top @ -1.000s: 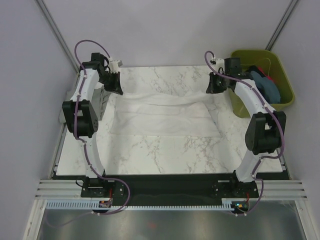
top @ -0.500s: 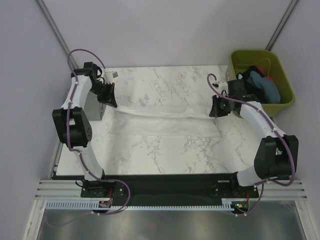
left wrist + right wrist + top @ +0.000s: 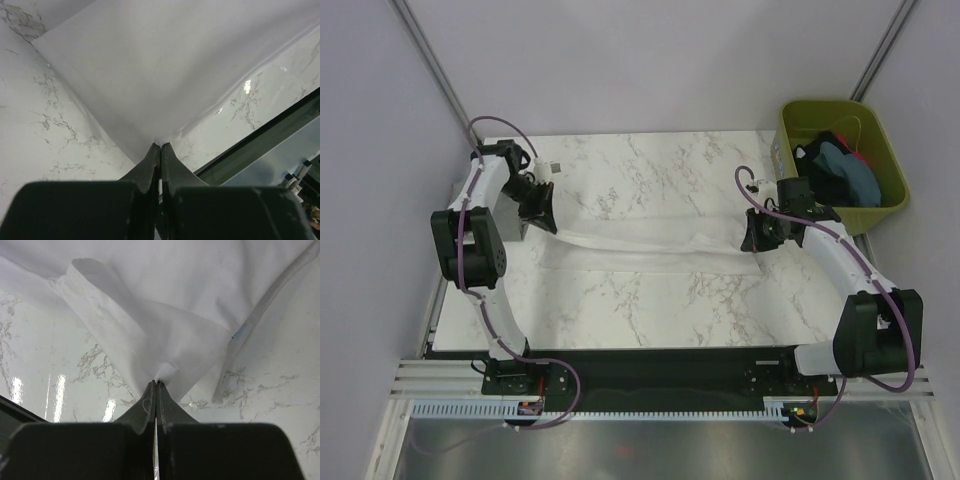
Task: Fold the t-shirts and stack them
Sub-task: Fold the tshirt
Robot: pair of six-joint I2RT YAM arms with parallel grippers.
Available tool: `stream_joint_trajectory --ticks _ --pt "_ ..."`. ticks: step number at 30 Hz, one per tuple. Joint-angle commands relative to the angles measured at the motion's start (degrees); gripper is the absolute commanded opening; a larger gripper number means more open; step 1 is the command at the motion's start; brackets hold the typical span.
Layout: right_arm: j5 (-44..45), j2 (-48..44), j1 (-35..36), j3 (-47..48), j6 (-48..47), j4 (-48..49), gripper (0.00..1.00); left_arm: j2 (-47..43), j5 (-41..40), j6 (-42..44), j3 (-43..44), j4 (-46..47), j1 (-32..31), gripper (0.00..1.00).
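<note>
Nearer the arm bases than a second ago, the left tool (image 3: 541, 207) and right tool (image 3: 758, 238) are each pinched tight on one end of the white t-shirt (image 3: 650, 245), which stretches between them as a narrow band across the middle of the worktop (image 3: 660, 305).

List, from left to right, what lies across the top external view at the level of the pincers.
left pincer → white t-shirt → right pincer → olive-green bin
</note>
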Motion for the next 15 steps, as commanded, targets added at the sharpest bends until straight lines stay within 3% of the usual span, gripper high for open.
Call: stream_joint_trajectory --ticks 1,4,5,6,7,9,11,15 --pt "-0.1 -2.4 0.2 -1.2 -0.3 1.8 0.0 0.9 -0.8 1.2 0.0 -3.4 0.3 0.02" --pt "-0.2 -2.6 0.2 -2.0 0.6 1.7 0.03 3.7 -1.6 0.7 1.5 -6.4 0.4 0.09" --pt "0.2 -2.8 0.2 -1.1 0.7 1.1 0.11 4.2 -2.2 0.7 2.1 -7.6 0.8 0.14" --pt "0.9 -3.0 0.2 -0.2 0.9 0.2 0.37 4.6 -2.6 0.7 3.2 -9.0 1.1 0.21" --pt "1.5 -3.2 0.2 2.1 0.4 -1.9 0.44 4.4 -4.7 0.3 3.5 -10.2 1.6 0.42" --pt "1.8 -3.8 0.1 4.5 -0.4 -3.8 0.55 2.4 -5.3 0.7 4.1 -11.3 3.2 0.47" --pt "1.5 -4.2 0.2 7.4 -0.4 -4.5 0.58 0.9 -7.1 -0.4 5.5 -10.8 4.0 0.52" --pt "-0.8 -1.6 0.1 10.3 1.5 -2.0 0.6 1.5 -6.8 -2.1 13.8 -9.2 3.9 0.54"
